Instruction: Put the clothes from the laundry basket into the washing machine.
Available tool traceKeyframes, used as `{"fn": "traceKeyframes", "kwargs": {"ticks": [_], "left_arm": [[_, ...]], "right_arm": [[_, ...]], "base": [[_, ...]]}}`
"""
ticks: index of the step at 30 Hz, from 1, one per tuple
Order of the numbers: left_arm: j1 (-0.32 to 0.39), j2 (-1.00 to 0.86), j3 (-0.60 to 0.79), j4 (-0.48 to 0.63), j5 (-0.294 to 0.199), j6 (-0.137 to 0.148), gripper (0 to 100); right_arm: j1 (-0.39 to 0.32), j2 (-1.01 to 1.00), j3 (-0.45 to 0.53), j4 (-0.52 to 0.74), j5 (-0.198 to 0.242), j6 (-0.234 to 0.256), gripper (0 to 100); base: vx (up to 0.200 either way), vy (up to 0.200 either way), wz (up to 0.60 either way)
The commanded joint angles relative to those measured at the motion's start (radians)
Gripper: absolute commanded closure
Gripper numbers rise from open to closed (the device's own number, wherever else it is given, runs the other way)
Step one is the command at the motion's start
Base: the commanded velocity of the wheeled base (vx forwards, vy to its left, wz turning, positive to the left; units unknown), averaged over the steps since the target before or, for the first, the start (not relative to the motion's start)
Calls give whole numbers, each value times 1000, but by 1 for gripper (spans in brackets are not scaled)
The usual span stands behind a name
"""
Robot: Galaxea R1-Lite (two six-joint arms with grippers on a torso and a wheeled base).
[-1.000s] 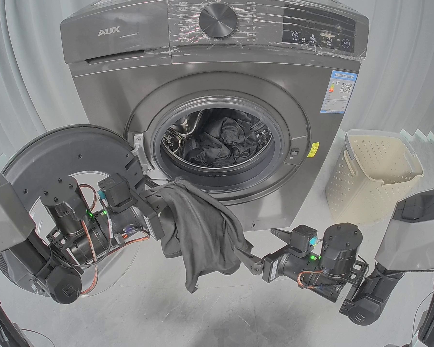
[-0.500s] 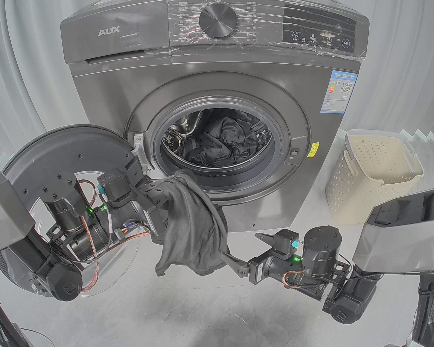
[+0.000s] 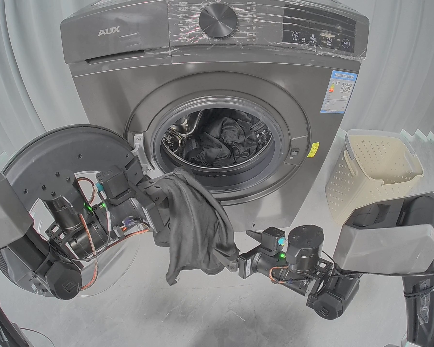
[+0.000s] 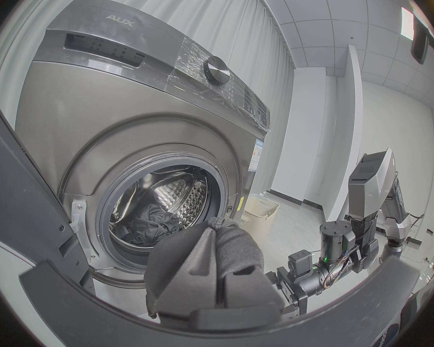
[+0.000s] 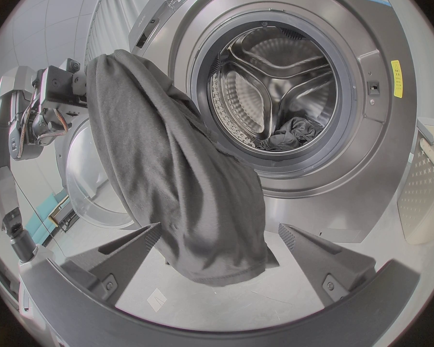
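Change since earlier: right gripper (image 3: 225,262) is travelling inward toward the hanging cloth, and the cloth is bunching narrower as it comes. The left gripper (image 3: 161,201) is holding still near the drum mouth.

Item 1, dark grey garment (image 3: 197,222): hanging in the air just below and in front of the washing machine (image 3: 111,92) opening, draped over the left gripper and not yet inside. It is probably being held high so that the loose length clears the lip.

Item 2, left gripper: fingers closed tight on the garment's upper fold, carrying its whole weight.

Item 3, right gripper: jaws standing wide apart and gripping nothing, with the garment's lower hem dangling between them. It seems to be positioning to gather the trailing end so that it goes in with the rest.

Item 4, dark clothes (image 3: 222,140): already lying in the drum.

Item 5, door (image 3: 58,155): standing swung fully open on the robot's left, behind the left arm.

Item 6, laundry basket (image 3: 371,179): sitting on the floor at the machine's right, no clothes showing in the part visible.
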Motion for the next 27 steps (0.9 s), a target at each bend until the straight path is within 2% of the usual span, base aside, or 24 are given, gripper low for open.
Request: {"fn": "traceKeyframes", "kwargs": {"ticks": [1,17,18,27], "left_arm": [[-3,-2,-1,0,0,0,100],[4,0,-4,0,0,0,100],[4,0,-4,0,0,0,100],[11,15,1,0,-1,-2,100]], "right_arm": [[-1,36,-27,-2,0,0,0],[-9,108,-133,-10,1,3,0],[-14,110,-130,-16,0,3,100],[-1,38,-50,-30,1,13,100]], "base": [[0,0,0],[0,0,0],[0,0,0],[0,0,0]]}}
